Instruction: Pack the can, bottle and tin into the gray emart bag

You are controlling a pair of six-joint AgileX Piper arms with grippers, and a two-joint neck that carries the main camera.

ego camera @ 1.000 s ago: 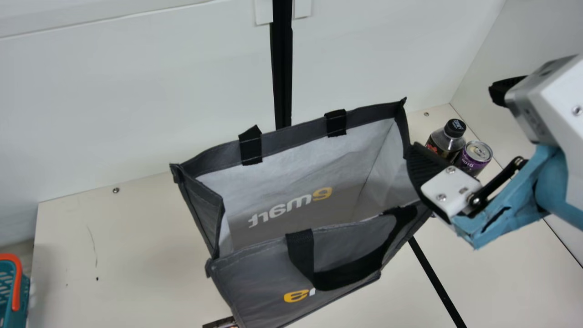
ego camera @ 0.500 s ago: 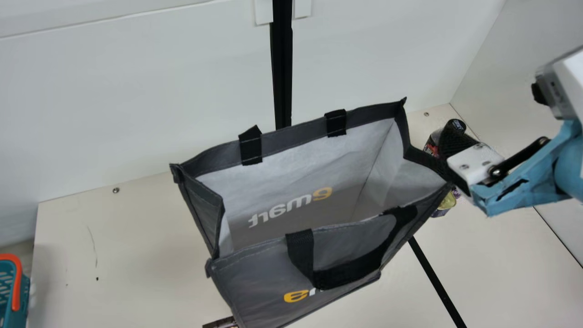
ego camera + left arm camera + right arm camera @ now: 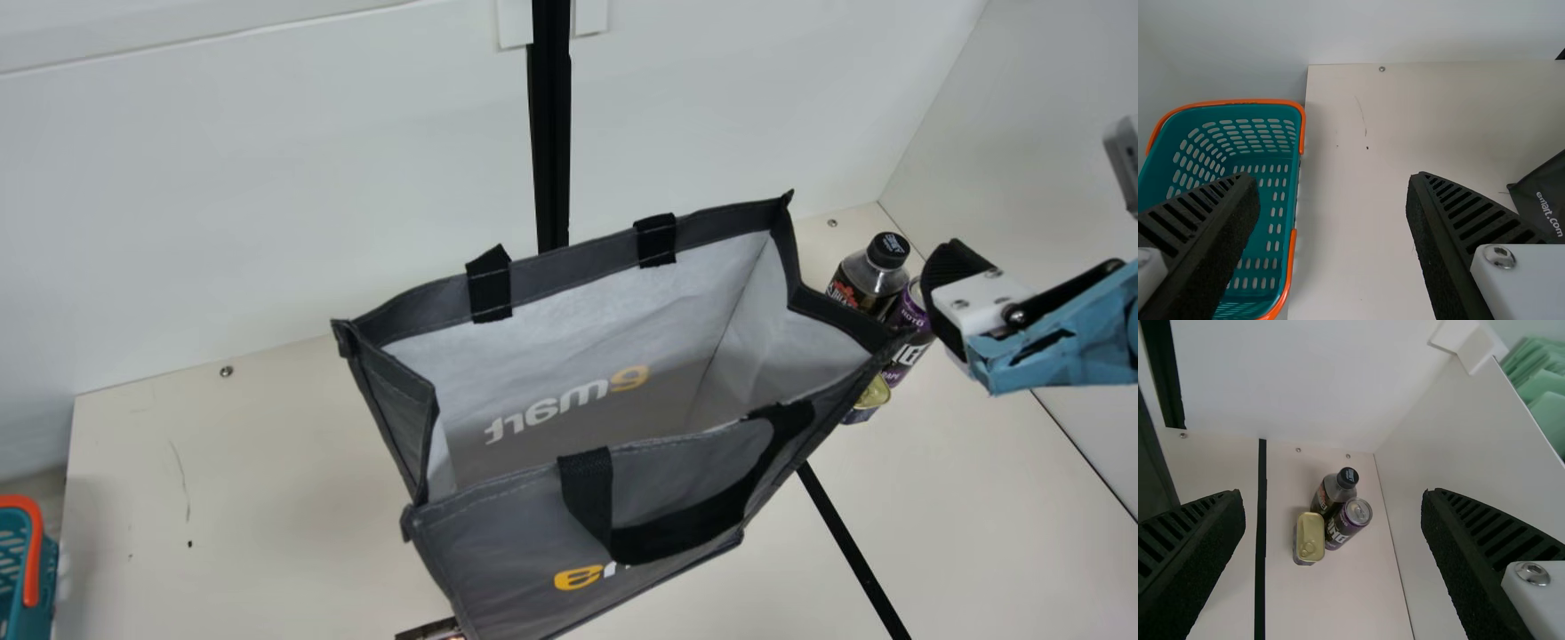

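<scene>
The purple can [image 3: 1348, 521], black-capped bottle [image 3: 1330, 495] and gold-lidded rectangular tin [image 3: 1310, 536] were clustered on the cream counter [image 3: 1325, 600] beside the gray fabric bag [image 3: 605, 400]. The left end effector [image 3: 1333, 176] and right end effector [image 3: 1332, 494] were spread; with such crowding, the bottle could be toppled by a misjudged descent.

The gray emart bag [image 3: 498, 542] looks like matt, creased synthetic cloth, paler inside, its handle [image 3: 676, 539] dull black webbing. The can [image 3: 1350, 520] is glossy printed metal with a bare metallic lid; the tin [image 3: 1310, 537] has a shiny gold-toned metal top. The bottle [image 3: 1331, 495] is smooth, clear plastic with a dark cap. The basket [image 3: 1238, 102] is smooth teal and orange plastic. On the right gripper [image 3: 947, 293], ribbed, rubbery matt black meets smooth white plates and wrinkled blue wrapping. The table [image 3: 1358, 267] is smooth, faintly scratched.
</scene>
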